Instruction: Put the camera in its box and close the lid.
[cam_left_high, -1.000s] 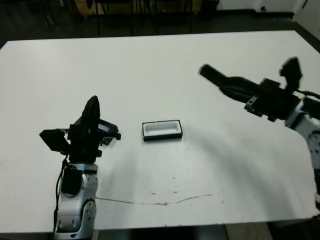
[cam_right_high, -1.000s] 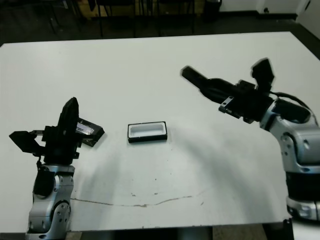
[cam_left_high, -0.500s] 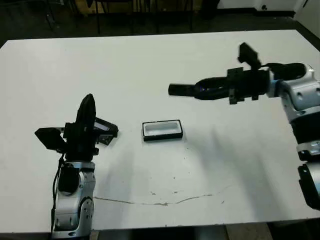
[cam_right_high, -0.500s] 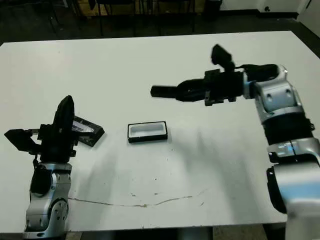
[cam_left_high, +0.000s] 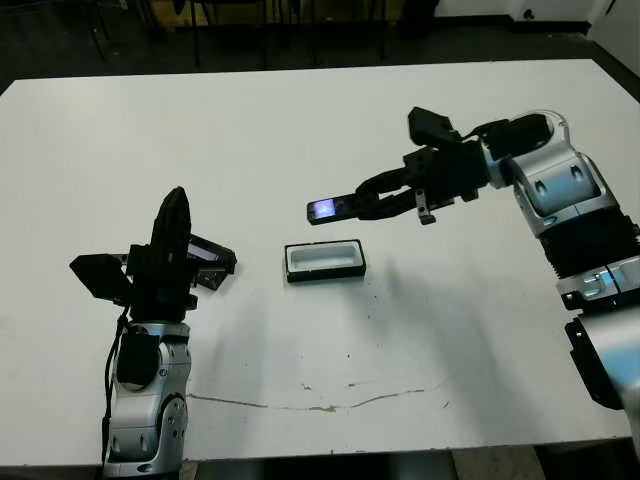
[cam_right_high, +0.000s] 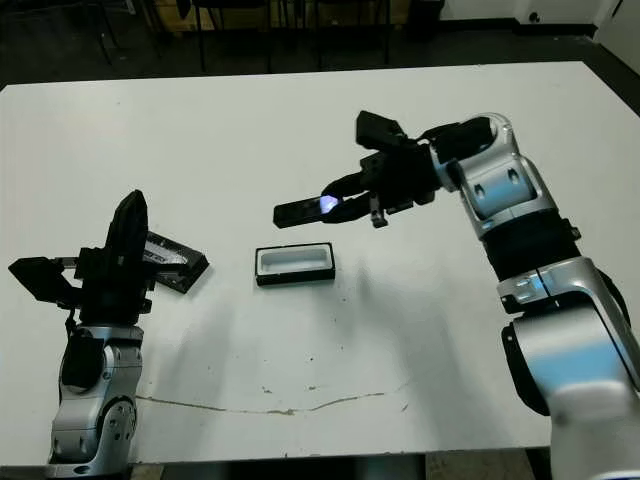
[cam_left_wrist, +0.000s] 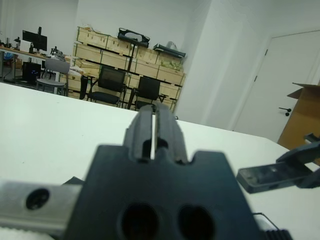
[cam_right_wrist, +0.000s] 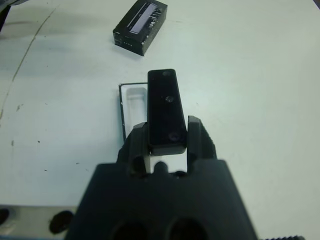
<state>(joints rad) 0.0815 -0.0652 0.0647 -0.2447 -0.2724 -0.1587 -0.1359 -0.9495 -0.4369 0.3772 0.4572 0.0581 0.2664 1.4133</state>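
Gripping camera (cam_left_high: 335, 207): right tool (cam_right_wrist: 168, 136) | above box (cam_left_high: 324, 260) far edge | left tool (cam_left_wrist: 152, 127) narrow, lid (cam_right_high: 172, 262) beside

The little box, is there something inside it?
No. The box shows only bare white lining. The camera hangs above it in the right claw, whose wrist view hides part of the lining.

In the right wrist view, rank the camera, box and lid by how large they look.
1. The camera, though it is held closest to the lens, which inflates it.
2. The lid and the box: unsure, since the camera hides much of the box.
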